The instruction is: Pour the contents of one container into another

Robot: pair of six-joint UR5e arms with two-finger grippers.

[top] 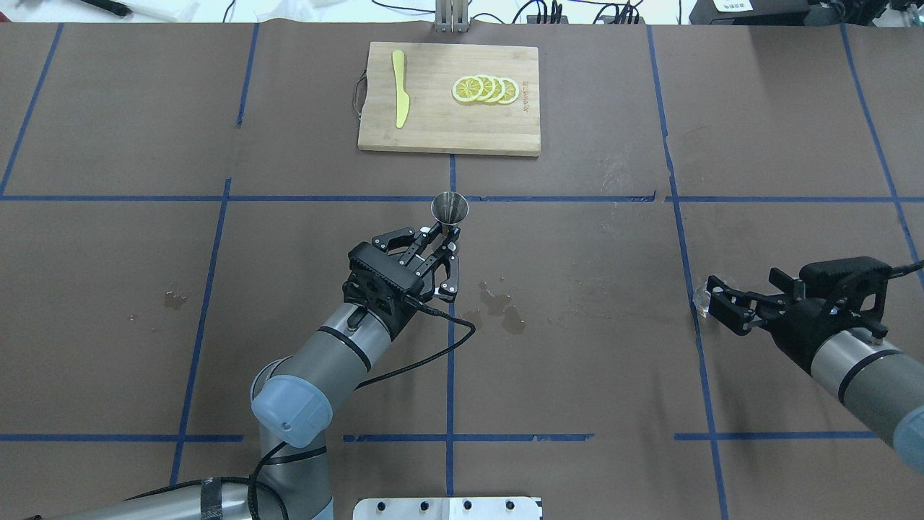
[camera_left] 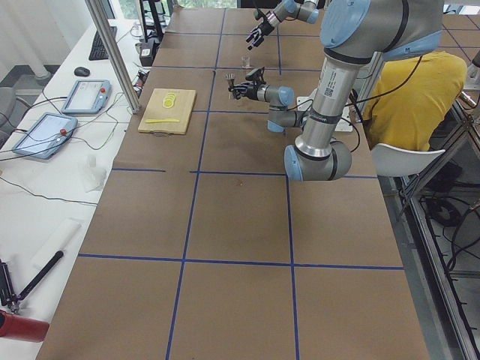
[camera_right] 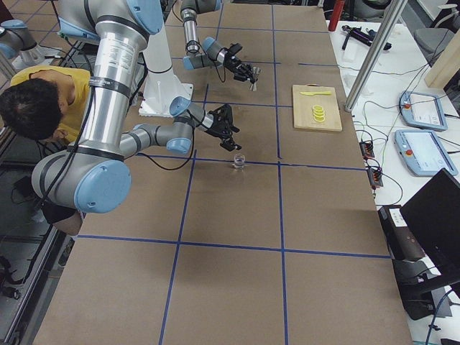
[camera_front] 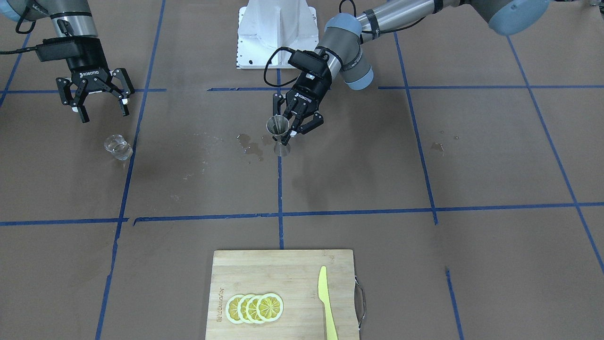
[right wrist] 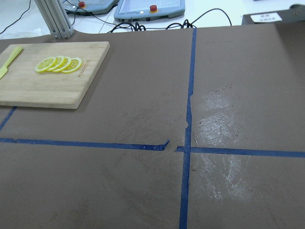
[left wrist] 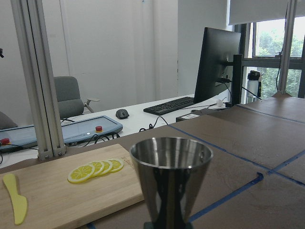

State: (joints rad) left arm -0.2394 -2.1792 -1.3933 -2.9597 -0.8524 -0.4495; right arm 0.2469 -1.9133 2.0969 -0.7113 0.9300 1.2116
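Brand lettering on the two grippers and the board.
White "ROBOTIQ" stands on the body of the black right gripper [camera_front: 104, 112], and again, right way up but tilted, on the black left gripper [camera_front: 289, 134]. The rectangular bamboo cutting board [camera_front: 283, 274] carries a burnt-in mark along one short edge, too small to read.

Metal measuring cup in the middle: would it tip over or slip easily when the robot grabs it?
The metal measuring cup is hourglass-shaped, wide-mouthed on a small foot, so a nudge would likely tip it. Its polished steel looks slippery, though the narrow waist, where the left gripper holds it, should help. It seems rigid, not fragile.
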